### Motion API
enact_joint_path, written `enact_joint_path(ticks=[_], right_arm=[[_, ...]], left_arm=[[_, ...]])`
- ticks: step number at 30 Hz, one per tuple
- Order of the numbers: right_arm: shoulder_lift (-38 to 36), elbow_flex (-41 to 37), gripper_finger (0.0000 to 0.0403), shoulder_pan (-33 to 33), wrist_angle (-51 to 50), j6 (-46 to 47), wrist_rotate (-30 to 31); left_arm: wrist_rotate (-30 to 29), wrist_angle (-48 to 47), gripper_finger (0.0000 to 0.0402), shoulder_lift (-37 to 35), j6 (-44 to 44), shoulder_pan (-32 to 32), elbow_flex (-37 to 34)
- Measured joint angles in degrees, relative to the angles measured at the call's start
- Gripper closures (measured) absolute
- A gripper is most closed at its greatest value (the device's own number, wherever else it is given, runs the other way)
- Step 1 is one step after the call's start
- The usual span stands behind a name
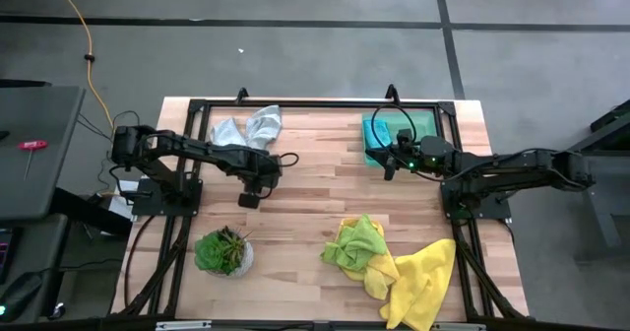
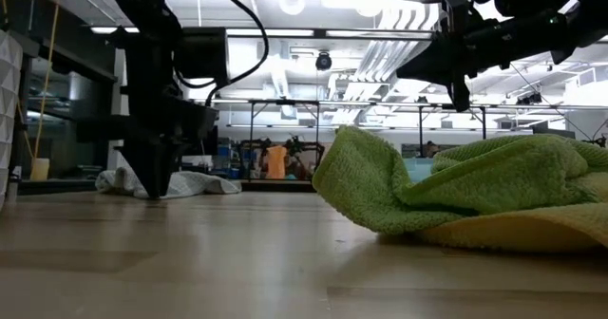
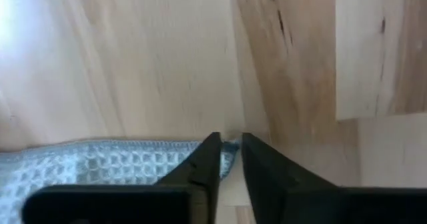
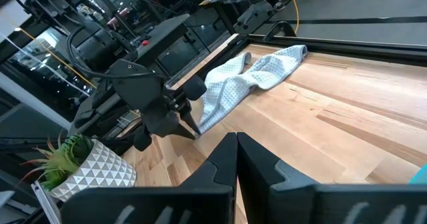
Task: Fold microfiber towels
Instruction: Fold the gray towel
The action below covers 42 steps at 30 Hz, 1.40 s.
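Note:
A pale grey-white towel [image 1: 248, 128] lies crumpled at the table's far left, and it also shows in the right wrist view [image 4: 250, 77]. My left gripper [image 1: 256, 181] points down at the towel's near end, its tips at the table top [image 2: 155, 192], closing on the towel's corner. My right gripper [image 1: 387, 164] is shut and empty, raised above the table [image 2: 458, 96] beside a teal towel [image 1: 378, 132] at the far right. A lime green towel [image 1: 358, 242] lies bunched on a yellow towel [image 1: 423, 284] at the near right. My left gripper has a corner of the grey-white towel [image 3: 231, 146] between its two fingers, at the towel's near end. The fingers come from above, pointing down. The corner is at table level and the rest of the towel lies slack on the table [image 3: 100, 167].
A potted plant [image 1: 224, 252] in a patterned white pot stands at the near left. A black frame [image 1: 295, 104] runs along the table's far edge. Bare wood [image 1: 315, 188] lies between the arms.

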Motion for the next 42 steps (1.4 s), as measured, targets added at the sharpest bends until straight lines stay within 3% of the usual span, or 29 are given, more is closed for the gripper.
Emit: enact_joint_path(ticks=[3,7,18,23,29,39,42], right_arm=[[0.0,0.0,0.0402,0.0,0.0,0.0,0.0],[0.0,0.0,0.0402,0.0,0.0,0.1,0.0],[0.0,0.0,0.0402,0.0,-0.1,0.1,0.0],[0.0,0.0,0.0402,0.0,-0.2,0.0,0.0],[0.0,0.0,0.0402,0.0,-1.6,0.0,0.0],[0.0,0.0,0.0402,0.0,-1.6,0.1,0.0],[0.0,0.0,0.0402,0.0,-1.6,0.1,0.0]], left_arm=[[0.1,-1.1,0.0375,0.0,0.0,0.0,-0.4],[0.1,-1.2,0.0366,0.0,-0.3,0.0,-0.4],[-3.0,-2.1,0.0233,0.0,-1.1,0.0,-0.4],[-3.2,-1.9,0.0213,0.0,-1.1,0.0,-0.4],[-3.1,-0.8,0.0253,0.0,-1.1,0.0,-0.4],[-3.1,0.4,0.0390,0.0,-1.7,0.0,-0.4],[-3.0,0.0,0.0391,0.0,-2.5,0.0,-0.4]])
